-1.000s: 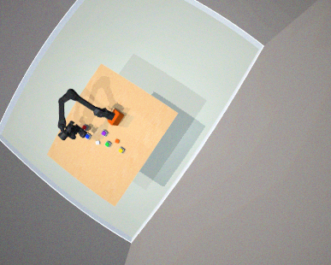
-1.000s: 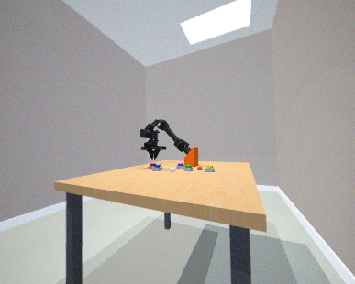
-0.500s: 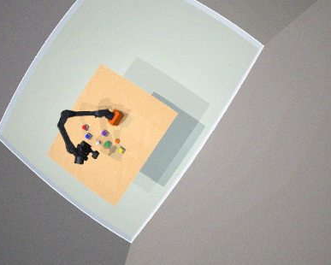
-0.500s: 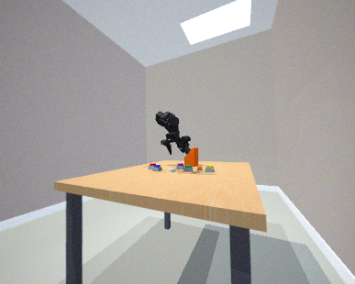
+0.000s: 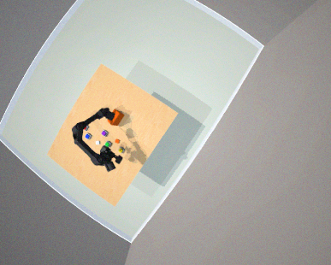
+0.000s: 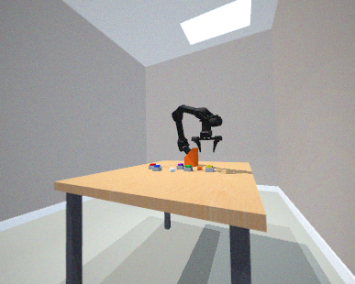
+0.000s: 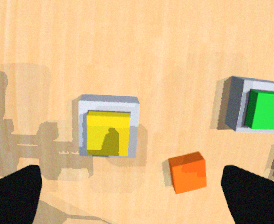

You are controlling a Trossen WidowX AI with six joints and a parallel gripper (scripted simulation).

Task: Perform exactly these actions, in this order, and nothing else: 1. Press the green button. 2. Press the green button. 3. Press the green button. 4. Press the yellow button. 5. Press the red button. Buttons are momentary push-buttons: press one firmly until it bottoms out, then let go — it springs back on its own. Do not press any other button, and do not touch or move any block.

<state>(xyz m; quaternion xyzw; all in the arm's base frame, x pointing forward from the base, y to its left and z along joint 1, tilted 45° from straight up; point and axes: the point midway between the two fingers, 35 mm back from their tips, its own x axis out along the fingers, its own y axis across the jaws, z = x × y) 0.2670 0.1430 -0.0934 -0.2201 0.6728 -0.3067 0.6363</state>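
Observation:
My gripper (image 5: 116, 160) (image 6: 207, 147) (image 7: 133, 177) is open and empty, hanging well above the table. In the wrist view the yellow button (image 7: 108, 133) (image 5: 121, 150) (image 6: 209, 166) lies just ahead of the fingers, left of centre, with a finger's shadow on it. The green button (image 7: 264, 110) (image 5: 108, 144) (image 6: 188, 167) is at the right. A small orange block (image 7: 188, 171) (image 5: 117, 140) (image 6: 199, 168) lies between the two buttons. The red button (image 6: 152, 164) is at the far left of the row and does not show in the wrist view.
A blue button (image 5: 88, 136) (image 6: 157, 167), a purple button (image 5: 103, 132), and a small white block (image 5: 97, 143) (image 6: 172, 169) also sit on the wooden table (image 5: 151, 115) (image 6: 171, 192). The arm's orange base (image 5: 115, 116) (image 6: 191, 158) stands behind the row.

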